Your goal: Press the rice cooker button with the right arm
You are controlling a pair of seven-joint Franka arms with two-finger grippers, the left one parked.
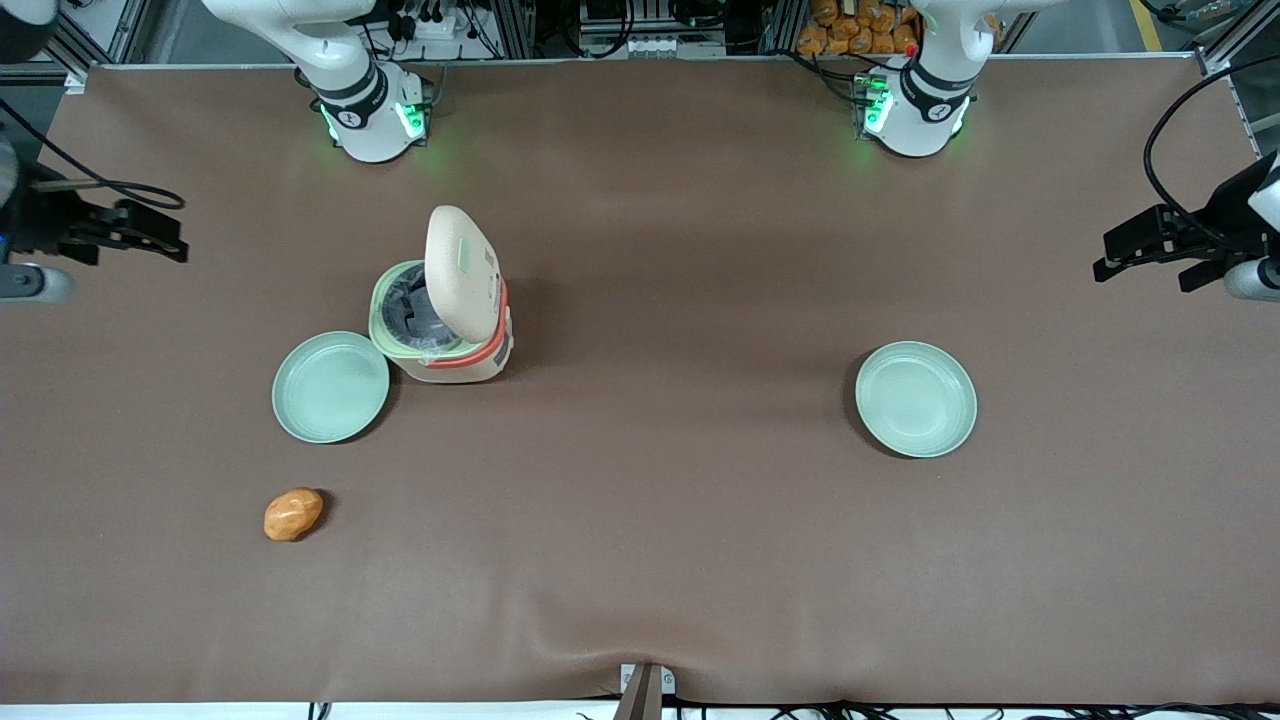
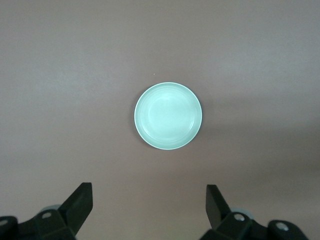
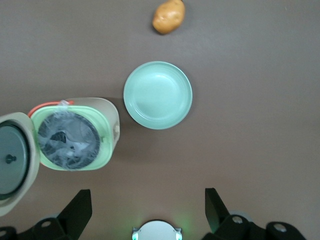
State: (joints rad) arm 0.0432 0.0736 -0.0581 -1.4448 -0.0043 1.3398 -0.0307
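Spread wide and holding nothing, the right arm's pincer [image 3: 147,207] hangs high above the counter [image 1: 700,560], well off toward the working arm's end of it, as the front view shows [image 1: 140,232]. Both of its dark fingers [image 3: 77,207] stand well apart in the wrist view, clear of everything beneath.

Below the pincer and a little to one side sits the rice cooker [image 3: 75,134], upright on the counter, well apart from the fingers. Its lid [image 1: 462,272] is swung up and stands nearly on edge, hinged along the side toward the parked arm's end, so the mouth with the dark inner pot [image 3: 69,140] faces straight up. In the front view the cooker [image 1: 445,330] has its cream body and orange-red band turned toward the camera.

Just beside the cooker, nearer the front camera, lies a pale green plate [image 1: 331,387]. A potato [image 1: 293,513] rests nearer the camera still, apart from the plate. A second plate [image 1: 916,399] lies toward the parked arm's end.
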